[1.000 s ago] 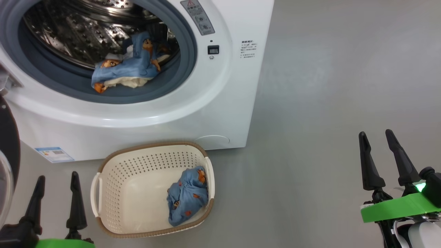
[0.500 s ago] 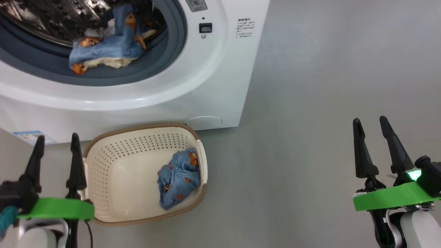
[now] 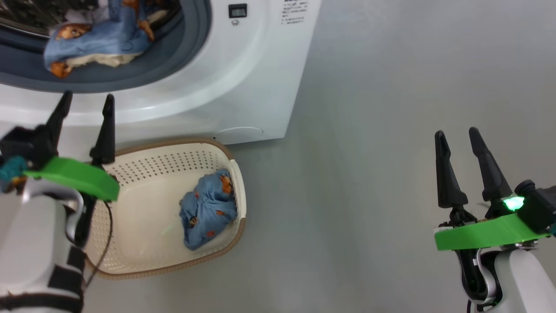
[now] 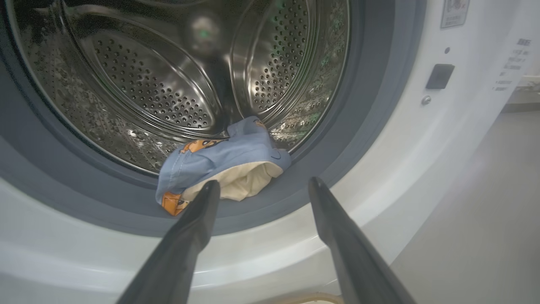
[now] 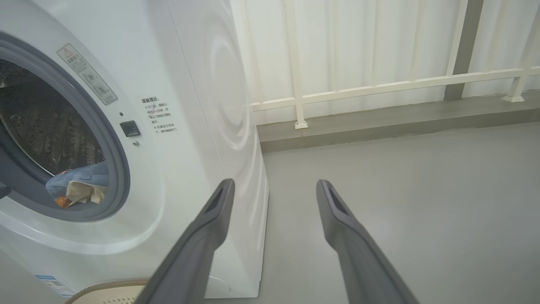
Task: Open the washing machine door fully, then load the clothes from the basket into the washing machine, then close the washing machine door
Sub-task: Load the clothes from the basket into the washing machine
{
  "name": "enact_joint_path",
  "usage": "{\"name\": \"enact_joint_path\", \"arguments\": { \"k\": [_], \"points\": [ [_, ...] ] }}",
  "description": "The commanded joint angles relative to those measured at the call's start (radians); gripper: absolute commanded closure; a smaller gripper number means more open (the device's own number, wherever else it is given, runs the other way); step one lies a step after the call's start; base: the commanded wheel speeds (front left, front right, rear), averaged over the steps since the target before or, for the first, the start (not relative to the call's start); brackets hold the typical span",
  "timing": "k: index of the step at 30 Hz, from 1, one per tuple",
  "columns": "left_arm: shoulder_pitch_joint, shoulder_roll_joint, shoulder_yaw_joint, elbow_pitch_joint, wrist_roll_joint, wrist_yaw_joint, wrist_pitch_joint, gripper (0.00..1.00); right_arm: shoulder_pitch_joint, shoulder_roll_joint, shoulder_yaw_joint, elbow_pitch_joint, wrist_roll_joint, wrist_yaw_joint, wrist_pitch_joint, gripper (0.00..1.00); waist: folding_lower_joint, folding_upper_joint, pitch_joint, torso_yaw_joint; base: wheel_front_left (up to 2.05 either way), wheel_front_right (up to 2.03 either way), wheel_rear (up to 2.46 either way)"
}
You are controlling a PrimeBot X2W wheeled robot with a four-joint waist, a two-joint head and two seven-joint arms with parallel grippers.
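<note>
The left gripper (image 3: pixel 87 96) has moved forward since a moment ago. Now it is in front of the washing machine's opening, wide open and holding nothing. The right gripper (image 3: pixel 456 131) waits over the bare floor (image 3: pixel 369 130), wide open and empty too. Some clothes (image 3: pixel 93 41) already lie inside the washing machine (image 3: pixel 243 65). One blue bundle (image 3: pixel 207 208) sits at the basket's right end, so I think that one gets picked up next.

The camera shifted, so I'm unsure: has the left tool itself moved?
Yes. Against the basket, the left tool has gone forward, toward the washing machine.
</note>
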Motion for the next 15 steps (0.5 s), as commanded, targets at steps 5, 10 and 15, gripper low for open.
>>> {"name": "enact_joint_path", "arguments": {
  "k": [5,10,15],
  "points": [
    [-0.155,0.08,0.015,0.133,-0.007,-0.002,0.005,0.0,-0.036,0.006,0.024,-0.026,-0.001,0.004,-0.008,0.0,-0.0002,0.0,0.056,-0.051,0.0,0.0,0.0],
    [-0.264,0.112,-0.004,0.266,0.013,-0.002,0.009,0.0,-0.05,0.016,0.026,-0.026,0.002,0.004,-0.008,0.0,-0.0002,0.0,0.085,-0.082,0.0,0.0,0.0],
    [-0.332,0.127,-0.031,0.349,0.043,0.01,0.009,0.0,-0.06,0.024,0.029,-0.027,0.002,0.004,-0.008,0.0,-0.0002,0.0,0.103,-0.1,0.0,0.0,0.0]
  ]
}}
